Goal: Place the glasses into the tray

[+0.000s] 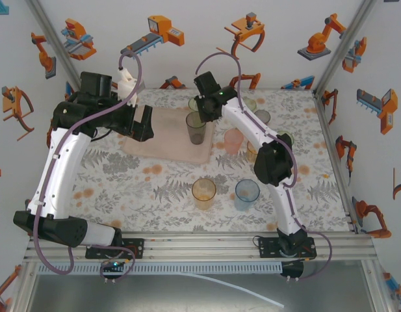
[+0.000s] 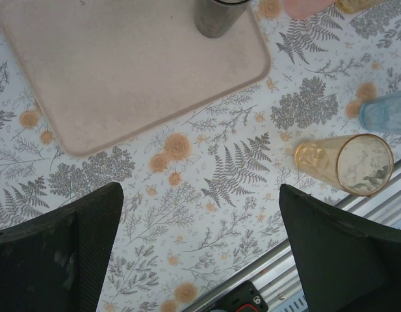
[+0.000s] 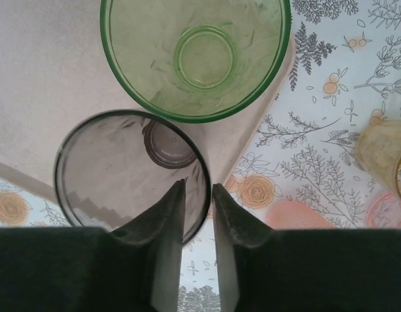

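A tablecloth (image 1: 168, 188) printed with grey ferns and orange roses covers the table. White walls (image 1: 181, 62) on 3 sides carry orange-and-blue cartoon stickers (image 1: 162, 29) of robot arms and grippers. 2 aluminium posts (image 1: 348, 40) slant up from the back corners, and a ribbed aluminium rail (image 1: 206, 242) runs along the near edge.

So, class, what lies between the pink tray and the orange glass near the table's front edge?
Just bare floral tablecloth between tray and orange glass, seen from the left wrist.

White walls (image 1: 187, 19) with orange robot stickers (image 1: 320, 40), fern-and-flower tablecloth (image 1: 155, 195), aluminium frame rails (image 1: 200, 242).
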`<state>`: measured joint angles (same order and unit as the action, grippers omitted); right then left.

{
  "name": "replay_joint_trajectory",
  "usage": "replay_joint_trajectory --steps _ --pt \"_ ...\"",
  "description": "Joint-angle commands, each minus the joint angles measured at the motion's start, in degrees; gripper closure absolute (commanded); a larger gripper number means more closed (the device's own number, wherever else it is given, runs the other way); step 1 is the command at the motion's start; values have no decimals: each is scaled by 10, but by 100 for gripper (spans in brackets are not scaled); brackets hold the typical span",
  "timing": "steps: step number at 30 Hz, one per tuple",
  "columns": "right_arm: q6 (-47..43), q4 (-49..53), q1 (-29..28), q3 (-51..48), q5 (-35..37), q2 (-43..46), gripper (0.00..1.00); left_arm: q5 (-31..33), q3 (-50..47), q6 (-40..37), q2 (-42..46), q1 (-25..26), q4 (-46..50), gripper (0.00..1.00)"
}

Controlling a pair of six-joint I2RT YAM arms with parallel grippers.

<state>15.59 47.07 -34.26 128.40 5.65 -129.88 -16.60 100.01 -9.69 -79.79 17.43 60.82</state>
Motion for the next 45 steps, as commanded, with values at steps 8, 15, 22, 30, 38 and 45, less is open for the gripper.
replay_joint_trajectory --steps 8,15,22,30,38,45 --pt "6 11 0 21 11 7 58 -19 -2 10 15 -5 -6 3" --pt "5 24 0 23 -1 43 56 -19 2 8 18 -7 -3 3" --pt "6 58 0 9 -15 101 56 -21 5 8 20 -8 -4 3" --pt "39 84 -9 -120 -56 235 57 -23 10 6 21 -8 -2 3" --pt "109 83 -75 -355 -77 413 57 -25 14 5 11 -10 -2 3" --pt "157 73 -147 -439 -87 440 57 -46 20 14 1 -13 0 3"
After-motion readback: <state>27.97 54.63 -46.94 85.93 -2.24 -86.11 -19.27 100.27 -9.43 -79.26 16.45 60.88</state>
